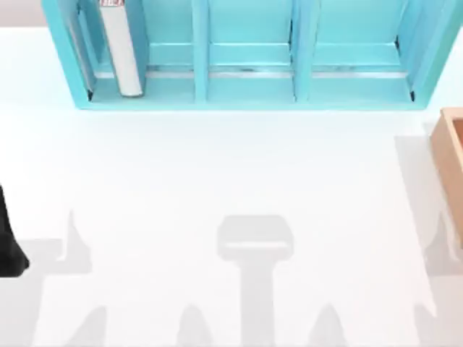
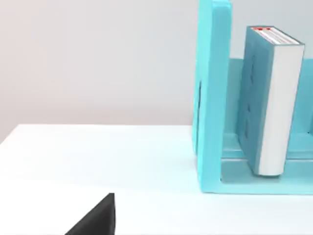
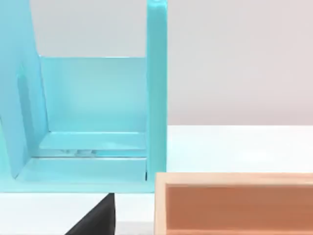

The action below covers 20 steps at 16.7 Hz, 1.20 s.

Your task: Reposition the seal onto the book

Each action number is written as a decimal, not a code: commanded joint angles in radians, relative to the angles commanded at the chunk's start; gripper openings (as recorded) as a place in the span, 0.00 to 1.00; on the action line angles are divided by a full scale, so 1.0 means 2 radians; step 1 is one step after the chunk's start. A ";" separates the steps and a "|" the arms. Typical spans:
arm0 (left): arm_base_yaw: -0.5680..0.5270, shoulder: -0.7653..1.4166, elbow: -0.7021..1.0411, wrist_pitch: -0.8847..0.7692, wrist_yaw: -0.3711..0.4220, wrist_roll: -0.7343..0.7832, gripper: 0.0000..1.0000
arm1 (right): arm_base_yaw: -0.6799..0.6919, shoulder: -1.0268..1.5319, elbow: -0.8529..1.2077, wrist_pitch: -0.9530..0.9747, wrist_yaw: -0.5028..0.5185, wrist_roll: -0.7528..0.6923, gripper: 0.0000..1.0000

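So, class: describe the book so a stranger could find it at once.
Start at the large light-blue shelf unit along the table's far edge. Look in its leftmost compartment: the book stands upright there. Its white page edges and teal cover set it apart from the compartments to its right, where no book stands.

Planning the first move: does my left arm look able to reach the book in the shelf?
Probably yes: the book stands upright in the shelf unit's leftmost compartment, whose front is open; nothing stands between it and the left arm.
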<state>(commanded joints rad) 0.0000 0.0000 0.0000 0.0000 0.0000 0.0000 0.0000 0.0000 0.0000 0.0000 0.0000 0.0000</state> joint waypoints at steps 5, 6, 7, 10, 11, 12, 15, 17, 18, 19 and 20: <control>-0.008 0.031 0.013 0.023 -0.002 0.000 1.00 | 0.000 0.000 0.000 0.000 0.000 0.000 1.00; -0.013 0.051 0.022 0.038 -0.004 0.000 1.00 | 0.000 0.000 0.000 0.000 0.000 0.000 1.00; -0.018 0.077 0.032 0.055 -0.008 0.000 1.00 | 0.000 0.000 0.000 0.000 0.000 0.000 1.00; -0.033 0.185 0.072 0.124 -0.024 -0.001 1.00 | 0.000 0.000 0.000 0.000 0.000 0.000 1.00; -0.038 0.232 0.087 0.150 -0.030 -0.001 1.00 | 0.000 0.000 0.000 0.000 0.000 0.000 1.00; -0.044 0.283 0.102 0.177 -0.037 -0.002 1.00 | 0.000 0.000 0.000 0.000 0.000 0.000 1.00; -0.066 0.457 0.150 0.262 -0.056 -0.003 1.00 | 0.000 0.000 0.000 0.000 0.000 0.000 1.00; -0.083 0.560 0.184 0.321 -0.066 -0.004 1.00 | 0.000 0.000 0.000 0.000 0.000 0.000 1.00; -0.092 0.609 0.201 0.351 -0.071 -0.005 1.00 | 0.000 0.000 0.000 0.000 0.000 0.000 1.00; -0.100 0.657 0.218 0.380 -0.076 -0.005 1.00 | 0.000 0.000 0.000 0.000 0.000 0.000 1.00; -0.109 0.706 0.234 0.409 -0.081 -0.005 1.00 | 0.000 0.000 0.000 0.000 0.000 0.000 1.00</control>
<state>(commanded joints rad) -0.2170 1.4113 0.4688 0.8179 -0.1611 -0.0104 0.0000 0.0000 0.0000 0.0000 0.0000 0.0000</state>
